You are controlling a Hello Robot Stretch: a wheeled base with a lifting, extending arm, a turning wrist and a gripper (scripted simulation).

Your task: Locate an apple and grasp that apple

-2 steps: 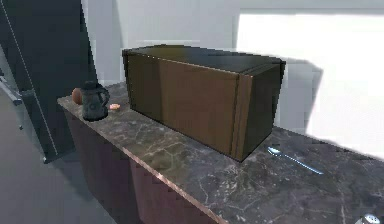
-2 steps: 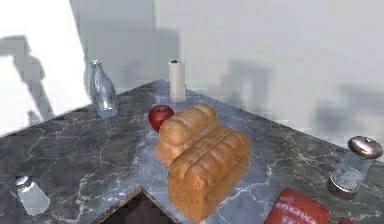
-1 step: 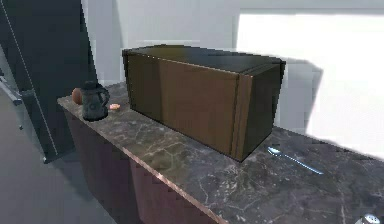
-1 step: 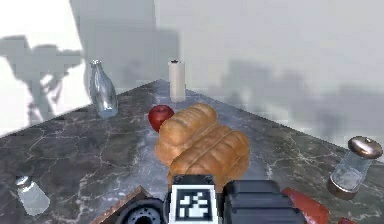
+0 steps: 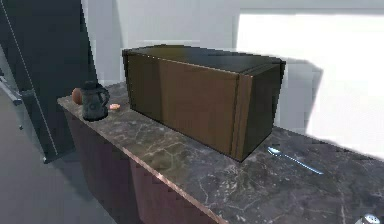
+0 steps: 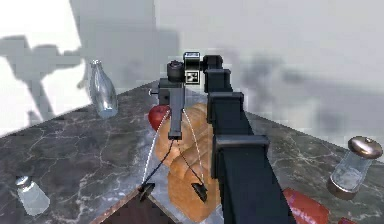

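The claw (image 6: 174,187) sits near a red, seemingly round apple (image 6: 157,117); I cannot tell whether it holds anything.

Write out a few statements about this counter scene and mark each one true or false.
1. A glass bottle stands on the marble counter. True.
2. The big box on the counter in the forward view is white. False: the box is brown.
3. A red round thing lies right by a tan loaf. True.
4. A dark jug stands at the forward view's right edge. False: the dark jug stands at that view's left, beside the box.
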